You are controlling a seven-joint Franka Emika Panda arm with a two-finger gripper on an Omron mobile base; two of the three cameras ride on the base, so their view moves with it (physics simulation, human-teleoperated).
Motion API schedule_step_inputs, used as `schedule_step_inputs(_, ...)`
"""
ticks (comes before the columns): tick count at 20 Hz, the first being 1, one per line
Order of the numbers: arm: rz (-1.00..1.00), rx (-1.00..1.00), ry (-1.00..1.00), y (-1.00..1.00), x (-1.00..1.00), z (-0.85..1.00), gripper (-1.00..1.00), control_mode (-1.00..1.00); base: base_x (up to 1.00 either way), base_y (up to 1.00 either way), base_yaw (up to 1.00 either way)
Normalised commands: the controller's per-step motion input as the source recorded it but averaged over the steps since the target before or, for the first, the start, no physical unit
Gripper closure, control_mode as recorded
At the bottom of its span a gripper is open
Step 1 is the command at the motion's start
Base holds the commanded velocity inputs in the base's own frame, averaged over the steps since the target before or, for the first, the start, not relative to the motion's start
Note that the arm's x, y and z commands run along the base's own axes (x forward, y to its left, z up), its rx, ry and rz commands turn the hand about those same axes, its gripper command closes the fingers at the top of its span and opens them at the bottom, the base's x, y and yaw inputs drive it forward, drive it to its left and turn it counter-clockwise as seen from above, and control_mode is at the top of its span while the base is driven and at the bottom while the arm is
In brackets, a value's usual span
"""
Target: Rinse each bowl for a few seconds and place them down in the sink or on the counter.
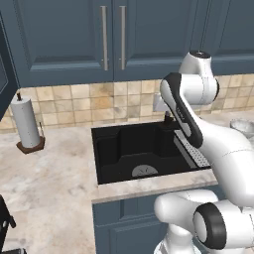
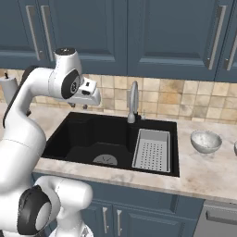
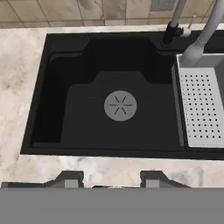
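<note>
**Bowl far from my fingers**

The bowl [image 2: 206,140] sits on the countertop [image 2: 208,171], at about 3 o'clock from the sink [image 2: 88,136]. My fingers [image 3: 107,178] hang apart over the sink, holding nothing. Swinging across, I could bump the faucet [image 2: 133,99] or knock the bowl away.
</note>
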Motion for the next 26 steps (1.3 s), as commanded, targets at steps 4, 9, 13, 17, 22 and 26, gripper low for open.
schedule_step_inputs(4, -0.01, 0.0, -0.03, 0.0, -0.13, 0.0, -1.0, -1.0, 0.0, 0.0, 0.0)
schedule_step_inputs(9, -0.05, -0.02, -0.08, -0.05, -0.36, 0.05, -1.0, -1.0, 0.0, 0.0, 0.0)
schedule_step_inputs(13, -0.06, -0.03, -0.06, -0.1, -0.4, 0.15, -1.0, -1.0, 0.0, 0.0, 0.0)
schedule_step_inputs(17, -0.07, -0.03, -0.01, -0.11, -0.38, 0.12, -1.0, -1.0, 0.0, 0.0, 0.0)
schedule_step_inputs(22, -0.07, -0.02, 0.0, -0.12, -0.36, 0.09, -1.0, -1.0, 0.0, 0.0, 0.0)
schedule_step_inputs(26, -0.06, -0.01, 0.0, -0.06, -0.35, 0.08, -1.0, -1.0, 0.0, 0.0, 0.0)
